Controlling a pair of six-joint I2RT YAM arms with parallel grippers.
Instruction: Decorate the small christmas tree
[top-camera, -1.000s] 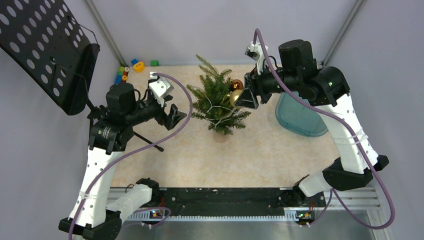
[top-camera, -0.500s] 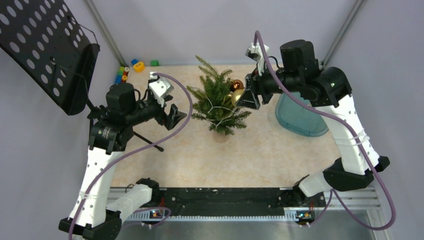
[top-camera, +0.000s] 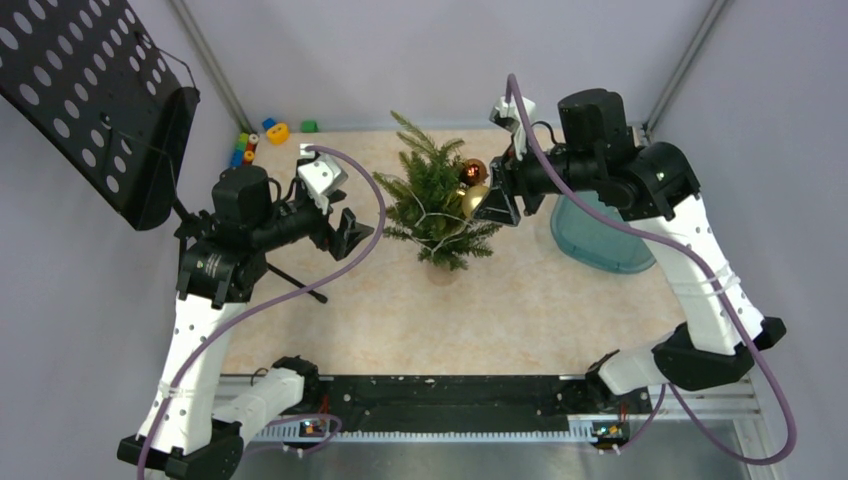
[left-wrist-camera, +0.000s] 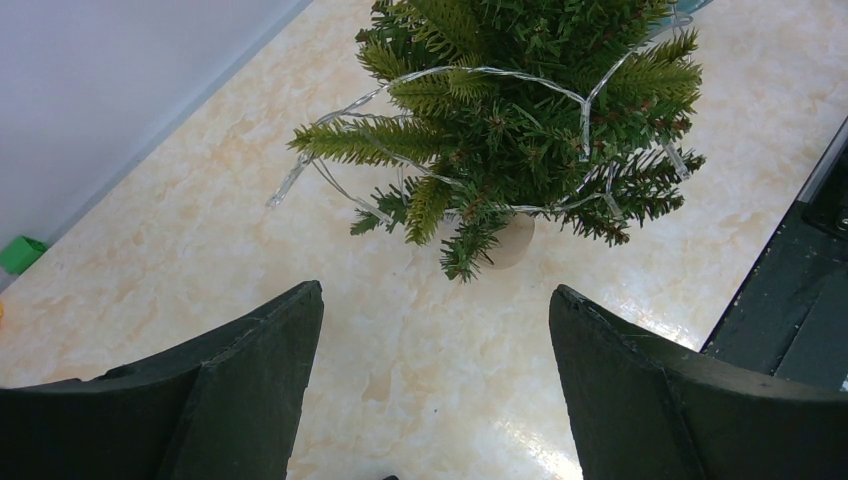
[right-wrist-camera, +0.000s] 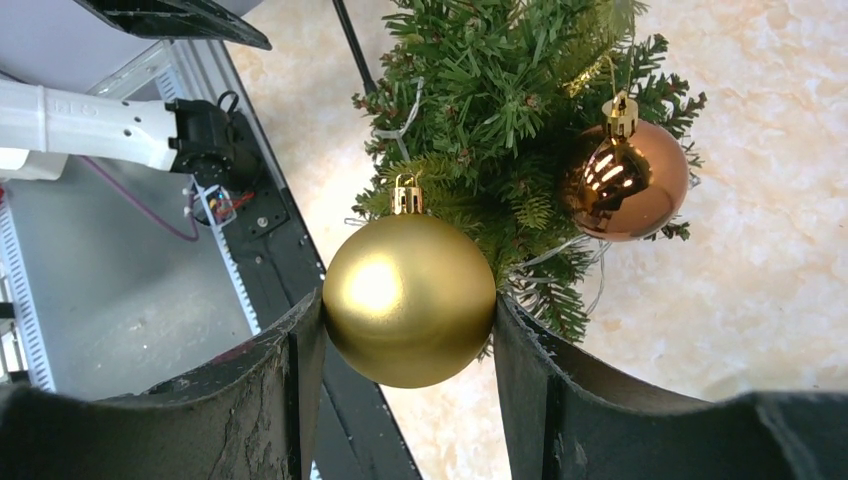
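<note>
The small christmas tree (top-camera: 437, 205) stands upright near the middle of the tabletop (top-camera: 400, 310), a clear light string (left-wrist-camera: 480, 75) draped round its branches. At its 3 o'clock side, the right claw (right-wrist-camera: 405, 305) is closed on a gold bauble (right-wrist-camera: 410, 290), pinching it at its widest, with its cap pressed into the needles.

The main risk is letting go too early. No hanging loop can be made out above the cap, so if none has caught a twig, the bauble would likely drop and roll across the tabletop.

Pushing deeper could tip the tree on its small base (left-wrist-camera: 510, 243). The left claw (left-wrist-camera: 435, 295) hovers wide open and empty at the tree's 9 o'clock, steadying nothing.

A copper bauble (right-wrist-camera: 622, 180) already hangs at 1 o'clock from the gold one. A sideways nudge could knock it off or snag the light string.
</note>
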